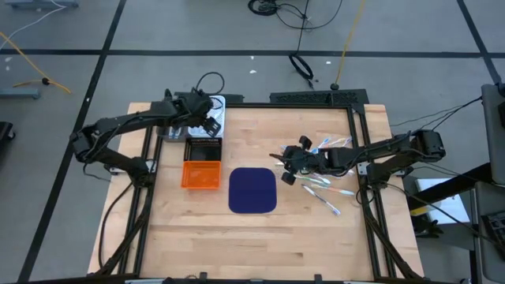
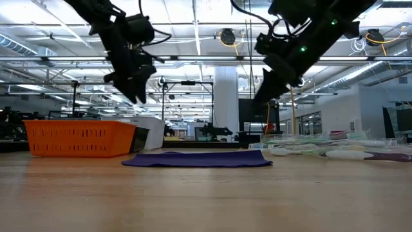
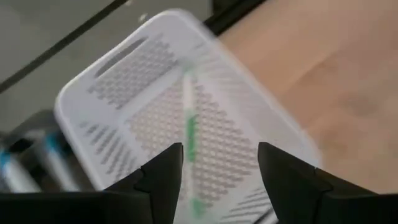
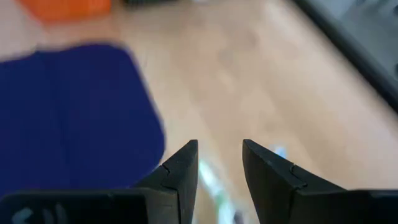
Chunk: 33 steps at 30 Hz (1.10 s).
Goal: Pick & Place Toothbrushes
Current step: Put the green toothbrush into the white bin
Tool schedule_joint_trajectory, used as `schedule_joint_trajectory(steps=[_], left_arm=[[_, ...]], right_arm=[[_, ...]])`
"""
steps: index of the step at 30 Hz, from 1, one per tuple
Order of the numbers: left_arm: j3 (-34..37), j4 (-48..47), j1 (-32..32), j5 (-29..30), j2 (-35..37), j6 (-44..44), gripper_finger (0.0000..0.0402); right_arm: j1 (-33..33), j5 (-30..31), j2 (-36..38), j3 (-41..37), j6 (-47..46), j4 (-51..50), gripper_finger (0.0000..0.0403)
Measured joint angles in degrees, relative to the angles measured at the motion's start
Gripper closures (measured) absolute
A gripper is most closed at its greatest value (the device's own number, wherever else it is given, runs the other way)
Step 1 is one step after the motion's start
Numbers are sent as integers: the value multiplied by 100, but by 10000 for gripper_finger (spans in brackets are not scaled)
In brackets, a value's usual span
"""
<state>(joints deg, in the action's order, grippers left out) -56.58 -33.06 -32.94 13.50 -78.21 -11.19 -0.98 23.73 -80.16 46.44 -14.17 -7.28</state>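
1. While the left gripper (image 1: 209,120) hangs over the white basket (image 1: 215,105) at the far left corner of the table (image 1: 260,237), its fingers (image 3: 163,177) stand partly open with nothing between them.
2. In the left wrist view a single toothbrush (image 3: 189,134) (white with green accents, blurred) lies lengthwise inside the white basket (image 3: 155,106), below and between the open fingers and apart from them.
3. The right gripper (image 1: 286,167) hangs above the wood just right of the blue mat (image 1: 252,190), near the loose toothbrushes (image 1: 322,186).
4. Its fingers (image 4: 180,171) stand partly open, and the right wrist view shows no toothbrush clamped between them; a pale, blurred stick shape lies on the wood beneath the gap.
5. The loose toothbrushes are scattered on the right half of the table, some near the far edge beside the right arm and some fanning out toward the near right side.
6. In the low view they (image 2: 335,151) lie flat on the table to the right of the mat (image 2: 196,159).
7. A black basket (image 1: 203,147) sits between the white basket and the orange basket (image 1: 200,174), the three in a row on the left side, with the mat just beside the orange one.
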Motion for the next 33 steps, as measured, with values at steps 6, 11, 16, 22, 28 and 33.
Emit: schedule_joint_trajectory(steps=[6, 11, 16, 22, 28, 33], left_arm=[[0, 619, 550, -363, 128, 47, 190], [0, 1035, 1014, -496, 130, 56, 190], [0, 1342, 1399, -495, 130, 53, 190], [2, 1586, 1741, -492, 130, 51, 190], [2, 1735, 2006, -492, 130, 52, 190], [2, 1838, 2171, -484, 130, 47, 190]], right_arm=[[-95, -3, 0, 0, -18, -867, 287], [-102, -7, 0, 0, -248, -1614, 287], [-100, -367, 0, 0, -425, -1990, 287], [-102, -748, 0, -84, -302, -2065, 287], [-102, -739, 0, -414, -164, -2060, 287], [-102, -730, 0, -576, -167, -2060, 289]])
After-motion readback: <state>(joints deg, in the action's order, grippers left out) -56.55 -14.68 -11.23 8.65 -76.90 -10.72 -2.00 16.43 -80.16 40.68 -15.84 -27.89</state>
